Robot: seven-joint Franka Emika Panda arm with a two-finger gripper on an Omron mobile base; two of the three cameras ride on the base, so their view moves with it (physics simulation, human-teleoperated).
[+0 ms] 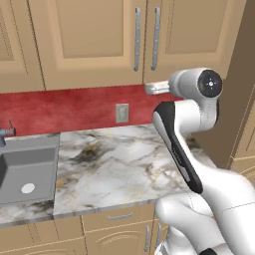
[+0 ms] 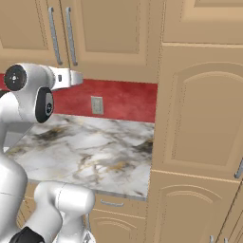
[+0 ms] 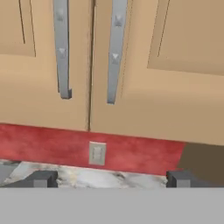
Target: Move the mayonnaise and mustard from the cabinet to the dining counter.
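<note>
A grey rectangular sink [image 1: 27,172] sat at the left of the frame, set into a veined marble counter [image 1: 119,164]. Above, mid-frame, a beige wall outlet [image 1: 122,113] interrupted the red backsplash [image 1: 69,107].

The cabinet [image 3: 131,65] doors are shut, their two vertical bar handles [image 3: 114,48] side by side at the centre seam, blocking access inside. Below, open space lies above the marble counter [image 1: 119,164], bounded by the red backsplash [image 2: 118,99] and a tall side cabinet [image 2: 199,123].
</note>
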